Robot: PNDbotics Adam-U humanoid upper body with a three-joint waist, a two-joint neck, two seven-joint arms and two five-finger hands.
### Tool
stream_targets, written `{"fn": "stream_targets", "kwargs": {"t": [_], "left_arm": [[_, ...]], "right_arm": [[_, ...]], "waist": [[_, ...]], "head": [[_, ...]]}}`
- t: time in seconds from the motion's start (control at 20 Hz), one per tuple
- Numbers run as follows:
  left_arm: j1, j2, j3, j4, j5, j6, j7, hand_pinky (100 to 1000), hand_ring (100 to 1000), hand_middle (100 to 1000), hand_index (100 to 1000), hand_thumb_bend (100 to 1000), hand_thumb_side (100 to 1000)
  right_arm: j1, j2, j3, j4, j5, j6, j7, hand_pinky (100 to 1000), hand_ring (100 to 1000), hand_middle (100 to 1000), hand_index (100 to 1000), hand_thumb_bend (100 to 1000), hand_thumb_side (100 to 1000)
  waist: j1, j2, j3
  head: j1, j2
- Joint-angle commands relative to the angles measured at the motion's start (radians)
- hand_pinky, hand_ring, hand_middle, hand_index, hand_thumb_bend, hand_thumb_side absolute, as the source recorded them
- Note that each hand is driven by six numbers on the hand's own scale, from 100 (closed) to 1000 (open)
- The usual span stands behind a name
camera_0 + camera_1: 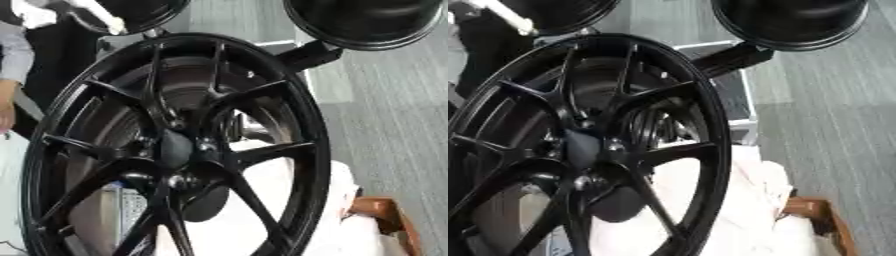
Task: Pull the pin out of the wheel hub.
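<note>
Your view: black wheel (175, 145) standing upright, filling most of frame, hub (175, 150) sitting at centre where spokes are meeting. Pin not distinguishable among dark hub parts. White cloth (737, 210) lying behind lower rim. White robot hand showing at top left; finger state: cannot tell.

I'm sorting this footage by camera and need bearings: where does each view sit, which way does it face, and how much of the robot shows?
Left eye view: from the robot's head, looking down close at a black spoked wheel with its hub near centre; a white robot hand shows at top left.
Right eye view: same head, set slightly to the right, so the wheel lies further left; again a robot hand at top left.
Shared: the wheel, grey floor, white cloth, a brown object, and two round black objects at top.
</note>
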Motion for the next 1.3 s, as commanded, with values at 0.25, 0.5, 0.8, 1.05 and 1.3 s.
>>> {"fn": "stream_targets", "kwargs": {"t": [0.25,0.5,0.8,1.05,1.3], "left_arm": [[0.111,0.128,0.18,0.237,-0.004,0.05,0.158,767,596,454,515,100,100],[0.176,0.136,0.209,0.341,-0.054,0.063,0.211,771,610,479,538,100,100],[0.232,0.124,0.199,0.4,-0.105,0.061,0.181,883,827,761,811,351,398],[0.244,0.12,0.209,0.413,-0.1,0.052,0.156,921,889,854,904,449,553],[0.25,0.12,0.215,0.416,-0.083,0.055,0.166,905,864,818,876,384,571]], "right_arm": [[0.005,-0.024,-0.025,-0.018,0.0,-0.005,-0.014,887,750,682,765,100,589],[0.005,-0.02,-0.026,-0.018,-0.003,-0.006,-0.013,887,750,682,765,100,587],[0.001,-0.017,-0.027,-0.018,-0.005,-0.009,-0.013,887,749,681,764,100,583],[-0.001,-0.019,-0.028,-0.018,-0.006,-0.011,-0.013,887,749,681,765,100,582],[-0.004,-0.023,-0.028,-0.018,-0.006,-0.013,-0.014,887,750,682,765,100,574]], "waist": [[-0.012,-0.04,0.029],[-0.022,-0.048,0.039],[-0.031,-0.047,0.038],[-0.034,-0.046,0.039],[-0.033,-0.05,0.042]], "head": [[-0.018,-0.001],[-0.02,-0.005],[-0.015,-0.006],[-0.017,-0.005],[-0.017,-0.004]]}}
